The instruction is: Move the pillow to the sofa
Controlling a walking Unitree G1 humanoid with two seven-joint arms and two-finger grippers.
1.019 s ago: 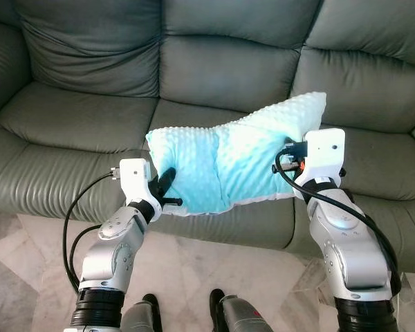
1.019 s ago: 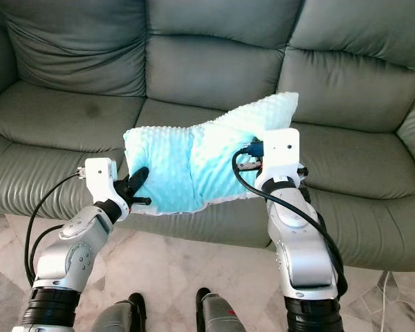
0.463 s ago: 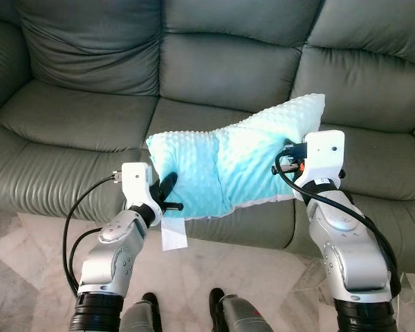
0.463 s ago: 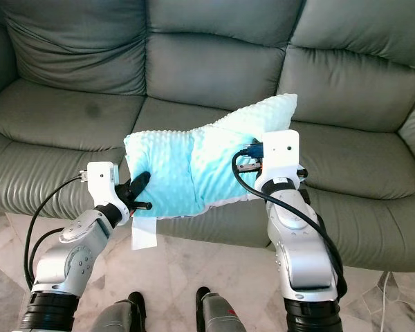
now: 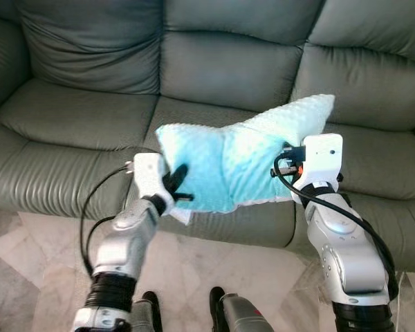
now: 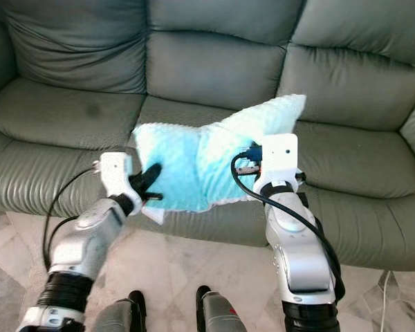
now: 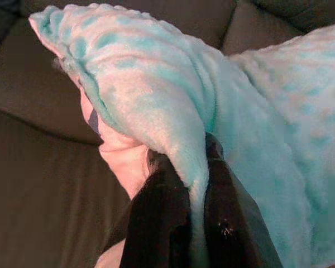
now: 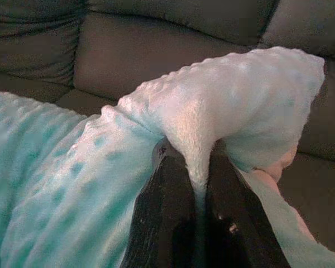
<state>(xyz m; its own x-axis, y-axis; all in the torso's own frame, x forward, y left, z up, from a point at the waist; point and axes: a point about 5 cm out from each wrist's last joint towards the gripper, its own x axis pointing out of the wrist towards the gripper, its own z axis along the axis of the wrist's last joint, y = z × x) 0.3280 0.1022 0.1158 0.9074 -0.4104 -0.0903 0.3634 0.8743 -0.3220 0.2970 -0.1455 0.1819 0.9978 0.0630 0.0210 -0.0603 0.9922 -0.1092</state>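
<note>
Pillow (image 5: 242, 166) carried farther forward than half a second ago, now over the front of the sofa (image 5: 76, 117) seat, left end no higher and its white tag no longer hanging straight down. Long axis crosswise, right corner tilted up toward the backrest. Pale aqua, dimpled plush; left gripper (image 7: 192, 184) and right gripper (image 8: 192, 167) each pinching a fold.

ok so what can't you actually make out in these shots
- Right claw: in the eye views its own wrist housing and the pillow hide it.
- Pillow's underside: the eye views show its top face alone.
- Sofa: its ends are cut off by the picture edges.
</note>
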